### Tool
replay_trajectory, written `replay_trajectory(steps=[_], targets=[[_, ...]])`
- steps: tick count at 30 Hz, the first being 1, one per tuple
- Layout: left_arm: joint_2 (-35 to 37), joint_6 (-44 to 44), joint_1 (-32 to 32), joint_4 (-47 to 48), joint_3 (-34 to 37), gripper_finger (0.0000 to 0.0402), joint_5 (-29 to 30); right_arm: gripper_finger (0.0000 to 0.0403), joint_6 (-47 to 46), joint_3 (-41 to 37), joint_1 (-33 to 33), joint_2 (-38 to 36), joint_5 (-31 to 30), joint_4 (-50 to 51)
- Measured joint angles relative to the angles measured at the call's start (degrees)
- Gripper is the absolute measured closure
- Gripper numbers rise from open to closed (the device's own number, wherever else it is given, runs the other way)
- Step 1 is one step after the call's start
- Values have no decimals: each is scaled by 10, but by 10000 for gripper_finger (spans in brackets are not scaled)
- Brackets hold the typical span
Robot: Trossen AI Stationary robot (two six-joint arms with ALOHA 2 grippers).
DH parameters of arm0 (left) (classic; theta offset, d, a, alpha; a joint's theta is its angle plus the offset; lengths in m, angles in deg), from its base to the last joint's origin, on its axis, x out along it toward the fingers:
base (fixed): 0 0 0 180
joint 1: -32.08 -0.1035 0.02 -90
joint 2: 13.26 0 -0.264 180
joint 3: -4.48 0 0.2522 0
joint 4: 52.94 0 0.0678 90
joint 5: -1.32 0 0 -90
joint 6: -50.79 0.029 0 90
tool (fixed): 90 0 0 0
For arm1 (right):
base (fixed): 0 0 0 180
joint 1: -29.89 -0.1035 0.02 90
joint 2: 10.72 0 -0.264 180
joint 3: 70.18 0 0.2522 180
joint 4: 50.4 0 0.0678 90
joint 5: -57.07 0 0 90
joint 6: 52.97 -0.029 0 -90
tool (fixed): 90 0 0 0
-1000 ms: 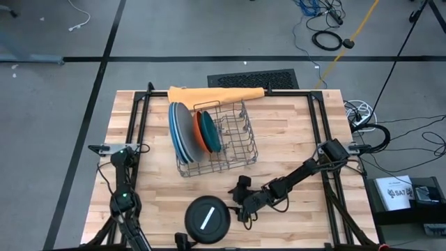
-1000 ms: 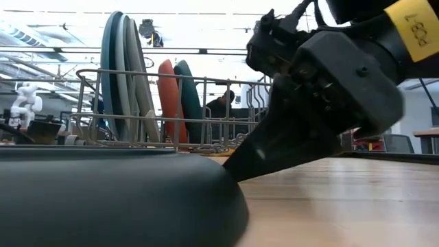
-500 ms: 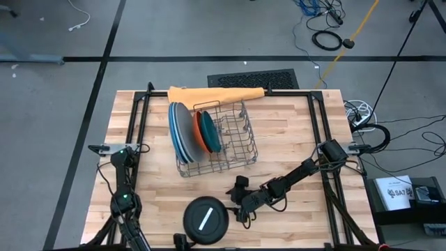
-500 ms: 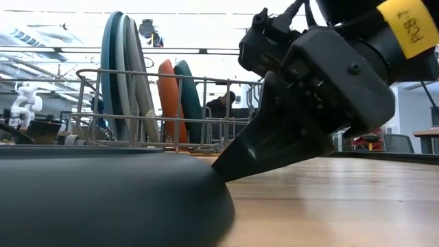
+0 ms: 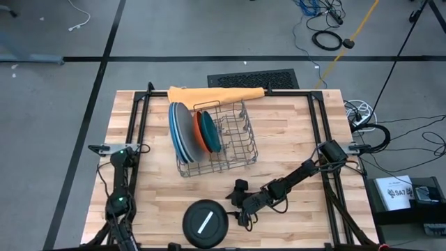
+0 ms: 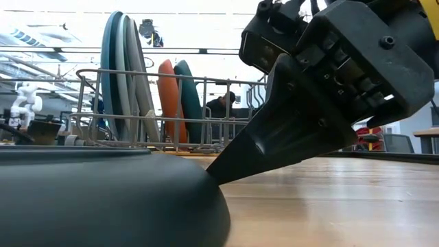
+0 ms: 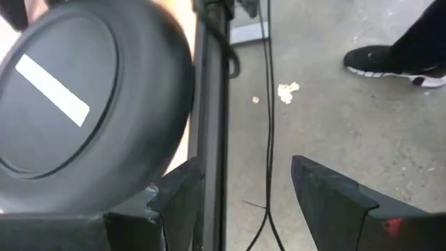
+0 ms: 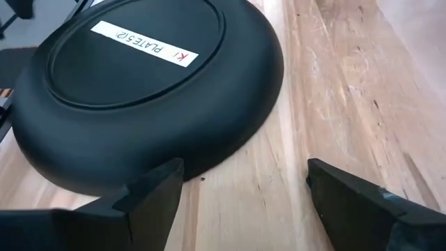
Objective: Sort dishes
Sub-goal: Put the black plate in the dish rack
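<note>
Label text on black plate [image 8: 132, 77] shows only wrist-side.

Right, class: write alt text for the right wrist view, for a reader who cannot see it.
A black plate lies upside down on the wooden table, a white label strip across its base. The right gripper sits low and open just short of the plate's rim, its two dark fingers spread apart.

overhead camera straight down on whole table [image 5: 293, 139], low camera at tabletop level facing rack [image 6: 171, 110], close behind black plate [image 6: 103, 199], both wrist cameras near that same plate
</note>
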Motion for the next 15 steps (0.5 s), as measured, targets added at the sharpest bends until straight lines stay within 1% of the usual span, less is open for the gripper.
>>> replay_trajectory(steps=[4,8,13,15], targets=[[1,4,5,19,-4,176,32,105,0,-1,0,0,10,-11],[1,2,-3,48,-1,176,44,105,0,-1,0,0,11,-14],[1,36,-19,53,0,176,46,105,0,-1,0,0,10,-17],[1,45,-23,54,0,176,46,105,0,-1,0,0,21,-21]])
